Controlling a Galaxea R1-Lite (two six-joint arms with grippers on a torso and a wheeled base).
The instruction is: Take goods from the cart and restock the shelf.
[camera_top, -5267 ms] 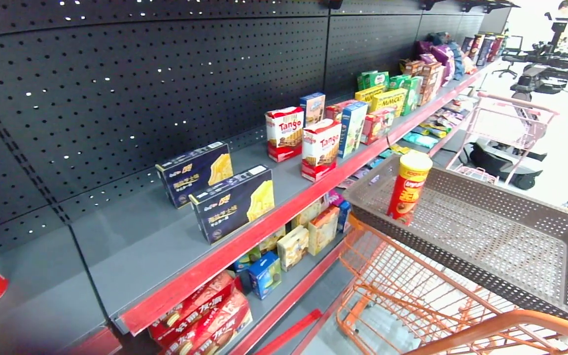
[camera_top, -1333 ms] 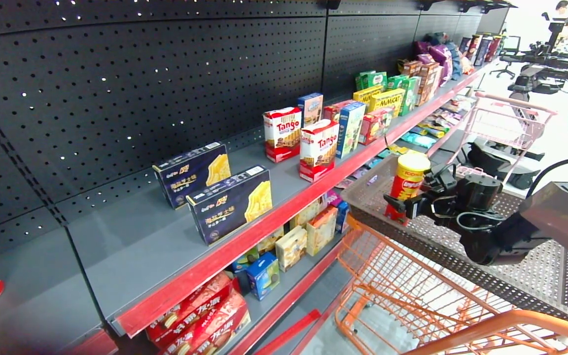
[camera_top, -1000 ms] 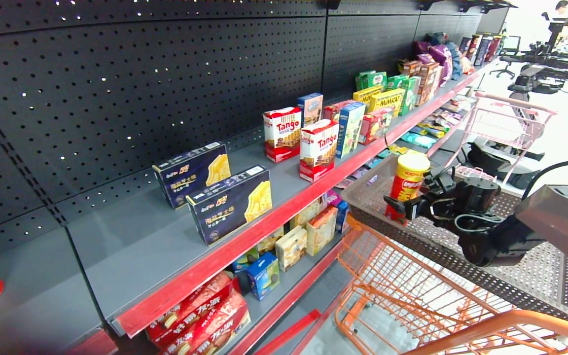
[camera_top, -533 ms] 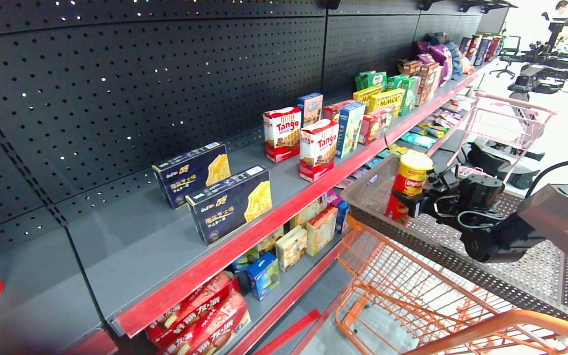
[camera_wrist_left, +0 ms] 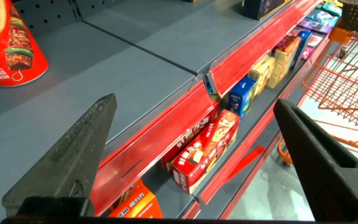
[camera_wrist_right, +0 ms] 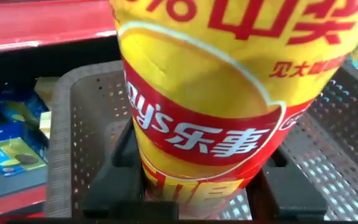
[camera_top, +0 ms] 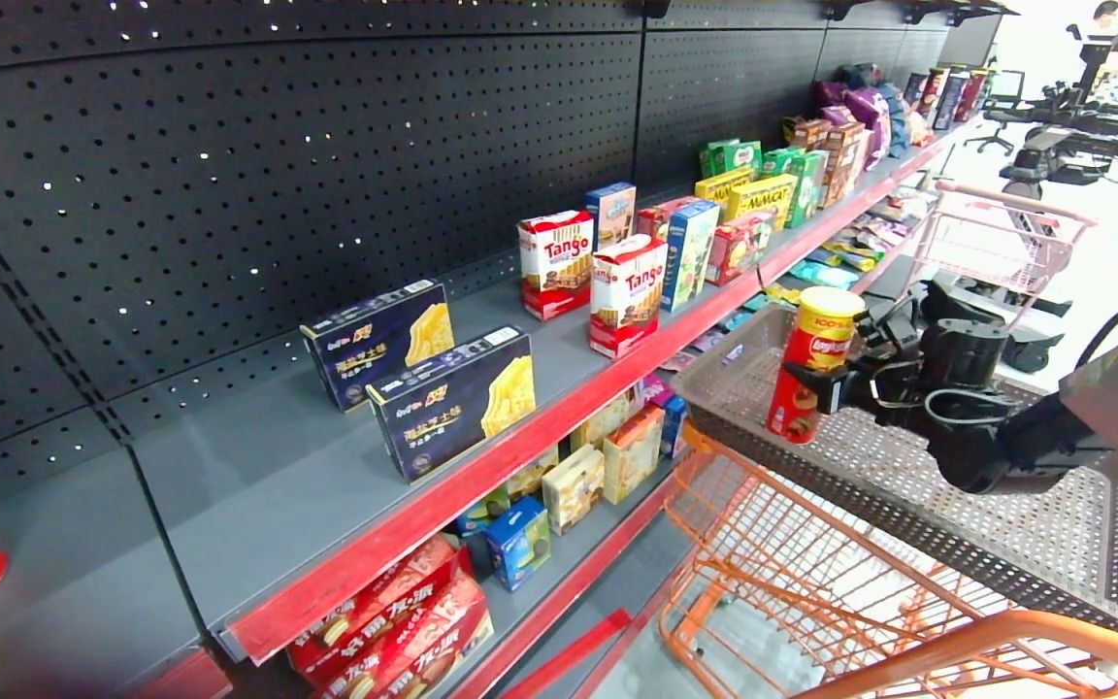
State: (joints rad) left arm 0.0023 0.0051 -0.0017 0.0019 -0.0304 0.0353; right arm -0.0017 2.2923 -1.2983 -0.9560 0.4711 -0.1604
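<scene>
A yellow and red chip can (camera_top: 811,364) hangs upright just above the floor of the grey perforated basket (camera_top: 1005,485) on top of the orange cart (camera_top: 792,592). My right gripper (camera_top: 836,383) is shut on the can's middle, its dark pads on either side. In the right wrist view the can (camera_wrist_right: 216,99) stands close up, over the basket's corner (camera_wrist_right: 73,124), with the right gripper (camera_wrist_right: 197,199) clamped on it. My left gripper (camera_wrist_left: 194,162) is open, held above the grey shelf (camera_wrist_left: 104,81) near its red front edge.
On the shelf (camera_top: 258,476) stand two dark blue boxes (camera_top: 452,398) and red-and-white wafer boxes (camera_top: 629,291), with bare room left of them. A red can (camera_wrist_left: 11,43) stands at the shelf's far left. More boxes fill the lower shelf (camera_top: 578,476). A pink cart (camera_top: 1005,243) stands behind.
My right arm came into view, shut its gripper on the chip can and raised it a little off the basket floor. The shelf goods have not moved.
</scene>
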